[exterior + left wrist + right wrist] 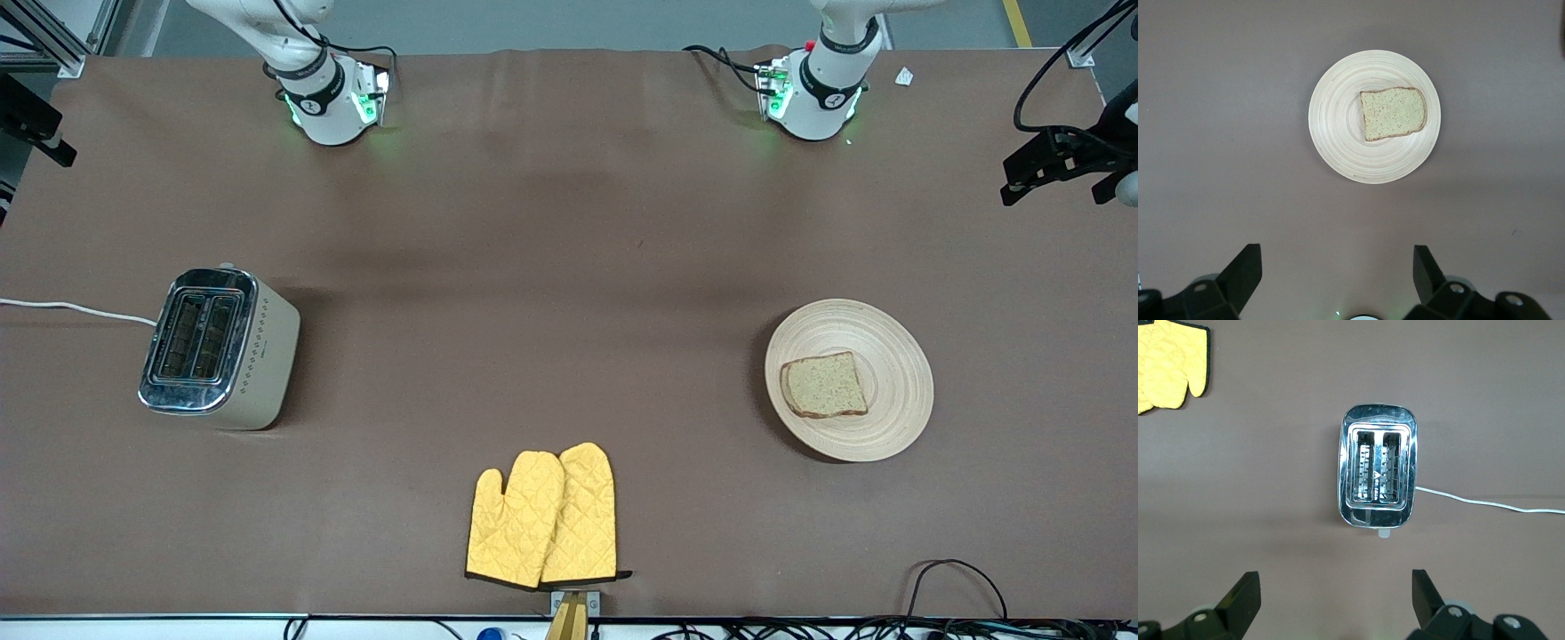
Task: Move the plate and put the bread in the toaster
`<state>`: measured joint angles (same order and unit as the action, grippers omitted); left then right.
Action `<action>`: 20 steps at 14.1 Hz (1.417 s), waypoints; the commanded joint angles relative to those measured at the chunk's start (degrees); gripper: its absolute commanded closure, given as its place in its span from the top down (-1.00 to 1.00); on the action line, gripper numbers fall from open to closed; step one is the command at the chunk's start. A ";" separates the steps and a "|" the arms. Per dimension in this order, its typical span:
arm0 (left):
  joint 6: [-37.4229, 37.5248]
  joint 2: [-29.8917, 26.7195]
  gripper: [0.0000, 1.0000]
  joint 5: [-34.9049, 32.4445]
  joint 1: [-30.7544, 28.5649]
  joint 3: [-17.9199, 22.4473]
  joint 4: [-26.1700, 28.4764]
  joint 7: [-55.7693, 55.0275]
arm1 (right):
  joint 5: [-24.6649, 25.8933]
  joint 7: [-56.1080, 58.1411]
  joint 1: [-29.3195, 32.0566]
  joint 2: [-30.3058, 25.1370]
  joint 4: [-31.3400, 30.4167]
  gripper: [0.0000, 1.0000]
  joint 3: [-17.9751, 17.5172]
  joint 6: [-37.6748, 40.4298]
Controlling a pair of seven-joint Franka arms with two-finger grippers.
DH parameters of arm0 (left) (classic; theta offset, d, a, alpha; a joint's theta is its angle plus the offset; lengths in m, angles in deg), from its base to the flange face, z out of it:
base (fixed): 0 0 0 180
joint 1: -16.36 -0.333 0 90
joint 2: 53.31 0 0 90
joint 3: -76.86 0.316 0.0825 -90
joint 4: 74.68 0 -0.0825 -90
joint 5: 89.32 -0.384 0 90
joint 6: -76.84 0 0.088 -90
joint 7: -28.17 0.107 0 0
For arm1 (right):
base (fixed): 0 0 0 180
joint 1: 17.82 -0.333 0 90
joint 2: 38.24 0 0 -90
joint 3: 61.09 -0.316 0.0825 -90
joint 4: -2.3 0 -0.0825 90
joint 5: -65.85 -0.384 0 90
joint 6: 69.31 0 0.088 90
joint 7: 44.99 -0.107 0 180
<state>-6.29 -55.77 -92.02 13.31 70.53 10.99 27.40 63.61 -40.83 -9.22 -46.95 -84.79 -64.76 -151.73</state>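
Note:
The pale wooden plate [892, 351] lies toward the left arm's end of the table, with the slice of seeded bread [825, 385] flat on it. The cream and chrome toaster [218, 348] stands toward the right arm's end, both slots empty. My left gripper [1337, 267] is open and empty, high over bare table beside the plate [1338, 133] and bread [1393, 113]. My right gripper [1336, 587] is open and empty, high over bare table beside the toaster [1376, 473]. Both grippers show in the front view, at its side edges.
A pair of yellow oven mitts [544, 516] lies at the table's near edge, midway between the two ends; it also shows in the right wrist view [1168, 363]. The toaster's white cord [76, 308] runs off the right arm's end of the table.

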 commanded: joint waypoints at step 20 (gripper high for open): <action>-10.81 8.34 1.00 -0.91 -3.27 0.00 3.36 1.56 | -0.30 0.15 0.46 0.18 0.51 1.00 -0.54 0.51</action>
<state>-14.13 -46.98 -92.14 10.75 70.60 12.04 28.09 63.61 -40.83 -9.23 -46.85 -84.79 -64.93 -151.71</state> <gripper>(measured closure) 0.000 0.000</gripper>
